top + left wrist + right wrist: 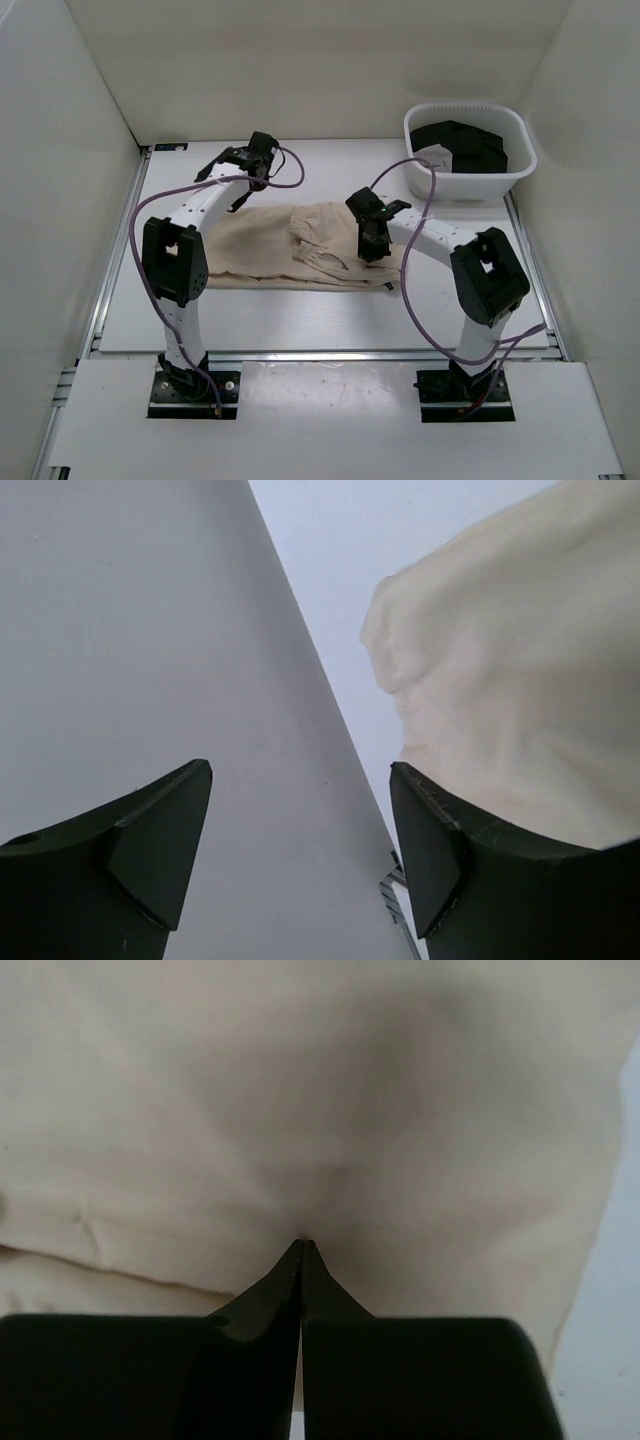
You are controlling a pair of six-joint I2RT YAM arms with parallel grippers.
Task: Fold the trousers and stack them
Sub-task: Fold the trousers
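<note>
Right fingers (265, 1305) are shut over the trousers (300, 1090), no cloth between them; overhead view hides that.

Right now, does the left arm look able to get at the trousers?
Probably yes. The left gripper hangs open just off the edge of the trousers, with the cloth close beside one finger. Nothing shows between them.

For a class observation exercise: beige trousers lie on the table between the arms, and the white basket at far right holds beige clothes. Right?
No. The top external view shows the white basket holds black clothes, not beige. The rest stands: the trousers lie on the table.
</note>
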